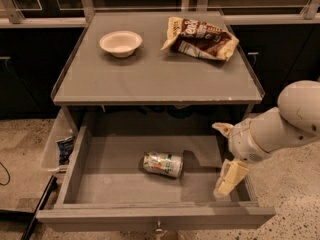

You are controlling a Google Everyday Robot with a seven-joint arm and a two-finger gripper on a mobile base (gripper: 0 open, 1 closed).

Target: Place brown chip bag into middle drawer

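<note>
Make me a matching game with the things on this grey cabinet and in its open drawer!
1. round white bowl
2. wrinkly brown chip bag
3. green-and-white drink can
4. robot's cream gripper

A. lying inside the open grey middle drawer
B. low at the drawer's right side
C. grey cabinet top, picture's left
D. cabinet top, picture's right

Pairs: 1-C, 2-D, 3-A, 4-B.
</note>
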